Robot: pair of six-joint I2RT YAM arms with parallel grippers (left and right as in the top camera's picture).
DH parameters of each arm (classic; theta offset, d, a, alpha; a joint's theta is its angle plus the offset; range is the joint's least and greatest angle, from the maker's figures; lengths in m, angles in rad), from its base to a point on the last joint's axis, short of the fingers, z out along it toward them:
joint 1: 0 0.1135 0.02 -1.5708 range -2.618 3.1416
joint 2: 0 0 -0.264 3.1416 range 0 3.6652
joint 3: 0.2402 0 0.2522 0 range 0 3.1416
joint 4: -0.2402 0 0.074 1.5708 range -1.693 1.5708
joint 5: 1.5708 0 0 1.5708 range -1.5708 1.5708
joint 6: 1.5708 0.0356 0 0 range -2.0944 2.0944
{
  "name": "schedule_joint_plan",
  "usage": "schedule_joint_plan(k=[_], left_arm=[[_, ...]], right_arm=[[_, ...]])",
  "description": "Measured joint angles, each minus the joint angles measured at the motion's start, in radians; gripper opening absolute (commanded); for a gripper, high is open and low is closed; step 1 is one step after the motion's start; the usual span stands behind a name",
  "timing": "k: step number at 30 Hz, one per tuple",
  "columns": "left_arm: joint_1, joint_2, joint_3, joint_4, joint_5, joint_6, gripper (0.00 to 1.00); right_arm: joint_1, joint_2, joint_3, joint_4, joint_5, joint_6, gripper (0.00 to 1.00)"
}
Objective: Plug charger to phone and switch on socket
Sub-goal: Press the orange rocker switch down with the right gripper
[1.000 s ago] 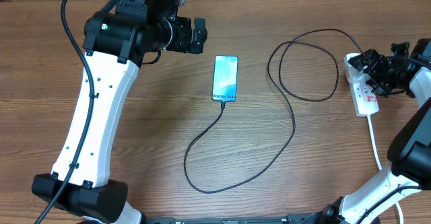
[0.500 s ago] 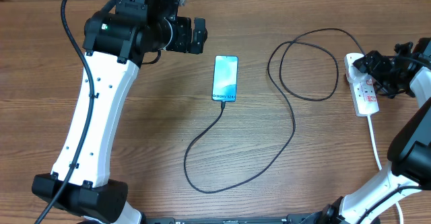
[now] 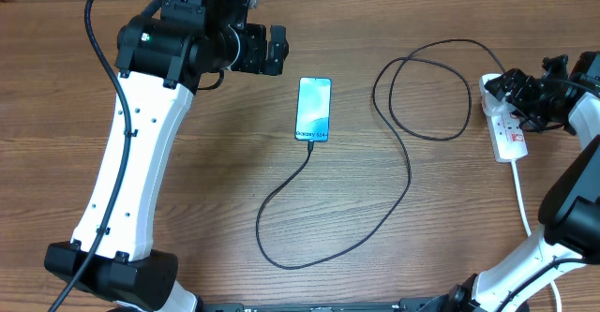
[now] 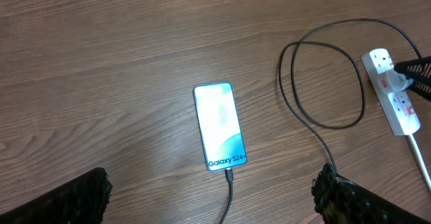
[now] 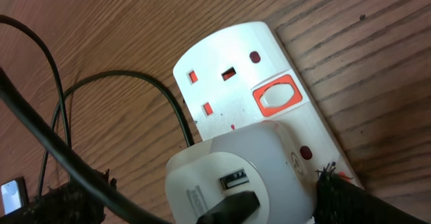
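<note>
White elongated power strip, long axis near-to-far, under right gripper; red switch just ahead of wide-open empty fingers; left gripper spread, empty, well apart.

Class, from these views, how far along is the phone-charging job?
Done: the cable sits in the bottom end of the phone, and its white adapter is in the power strip. In hand: the open right gripper straddles that adapter. Remaining: that outlet's switch, which cannot be read as on or off here.
</note>
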Motion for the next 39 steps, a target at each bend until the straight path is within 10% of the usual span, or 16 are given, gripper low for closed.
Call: schedule_joint_plan(k=[39], left_arm=[[0.000, 0.000, 0.000, 0.000, 0.010, 0.000, 1.00]], right_arm=[[0.017, 0.010, 0.009, -0.043, 0.046, -0.013, 0.97]])
